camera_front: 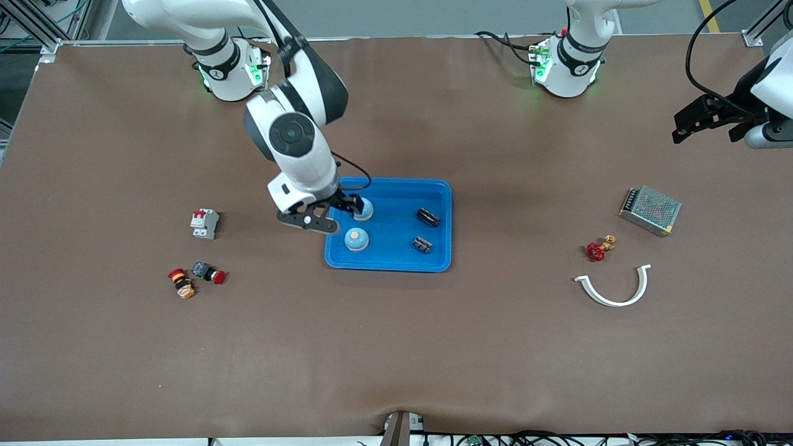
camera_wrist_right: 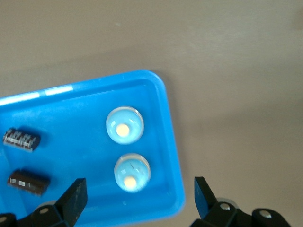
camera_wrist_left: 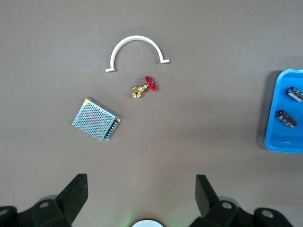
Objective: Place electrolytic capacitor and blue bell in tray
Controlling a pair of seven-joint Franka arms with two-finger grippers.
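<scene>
Two bells and two capacitors lie in the tray (camera_front: 433,263) — right gripper (camera_front: 342,209) open above it.

On the table (camera_front: 396,347), toward the right arm's end, sit a small white breaker (camera_front: 204,223) and two red-capped push buttons (camera_front: 197,277); toward the left arm's end, a mesh-topped metal box (camera_front: 650,210), a red-handled brass valve (camera_front: 598,248) and a white half-ring clip (camera_front: 615,288). Nothing crowds the tray. Inside it, one blue bell (camera_front: 356,239) rests at about 7 o'clock of the tray's middle, the other blue bell (camera_front: 363,209) at about 10 o'clock, partly hidden by the right gripper; the two dark capacitors (camera_front: 425,230) lie at about 3 o'clock. The right gripper hangs over the tray's rim beside that second bell, fingers spread, pinching nothing. The left gripper (camera_front: 703,121) waits over the table's edge at its own end — fingers wide apart, holding nothing.
</scene>
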